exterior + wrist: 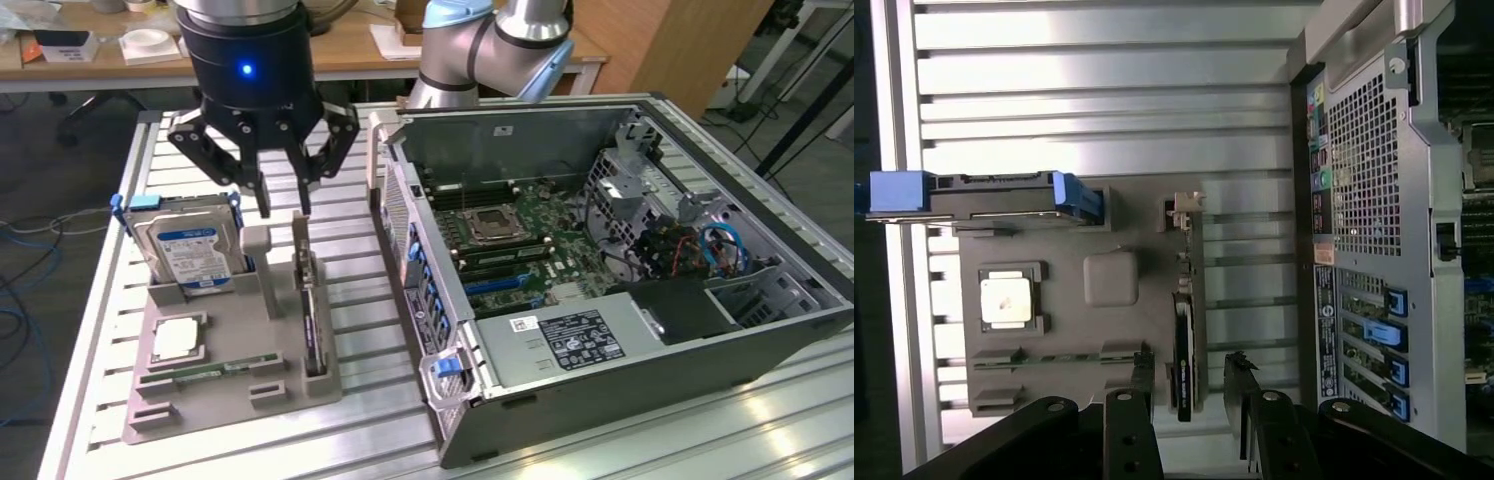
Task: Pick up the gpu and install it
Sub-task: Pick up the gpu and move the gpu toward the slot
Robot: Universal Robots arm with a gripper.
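Greys, black and blue on a ribbed silver table (pixel 374 420).
Black gpu (pixel 312 310), brownish edge, in a grey tray (pixel 200 395); at the tray's ten o'clock a silver hard drive (pixel 187 255), blue-white label, blue rails; black gripper (pixel 283 205), blue light; green motherboard (pixel 534 235).

Above gpu (pixel 311 310): the gripper. Tight lane alongside, with computer case (pixel 416 262) near on the exterior view's right and upright hard drive (pixel 194 250) on its left, seemingly apart.
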